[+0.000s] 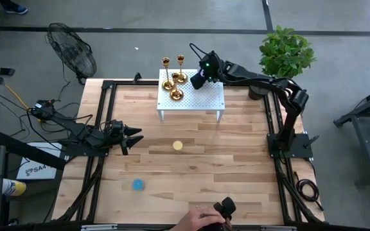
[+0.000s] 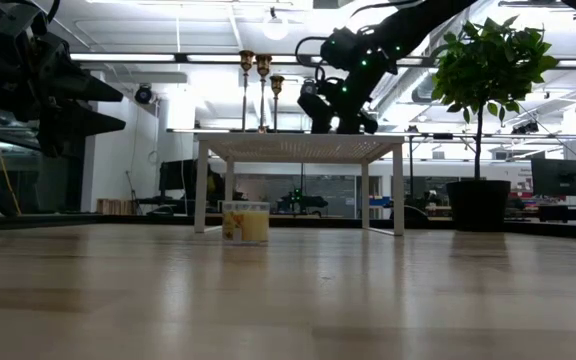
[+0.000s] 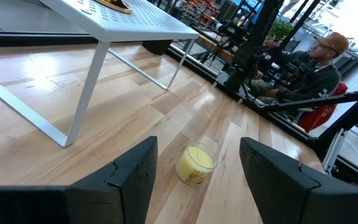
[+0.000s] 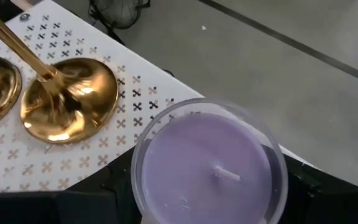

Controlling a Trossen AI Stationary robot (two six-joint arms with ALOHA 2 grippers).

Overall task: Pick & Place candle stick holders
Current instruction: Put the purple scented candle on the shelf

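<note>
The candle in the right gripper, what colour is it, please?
Pale purple candle; right wrist view shows it best.

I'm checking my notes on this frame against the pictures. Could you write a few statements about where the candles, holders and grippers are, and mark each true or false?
1. The three gold candle stick holders stand on the white perforated stand. True.
2. The right gripper holds a purple candle over the stand. True.
3. The yellow candle sits on top of the stand. False: it sits on the wooden table, in front of the stand.
4. The left gripper holds the blue candle. False: its fingers are open and empty, and the blue candle lies apart on the table.
5. The purple candle's wick is burning. False: no flame shows.
</note>
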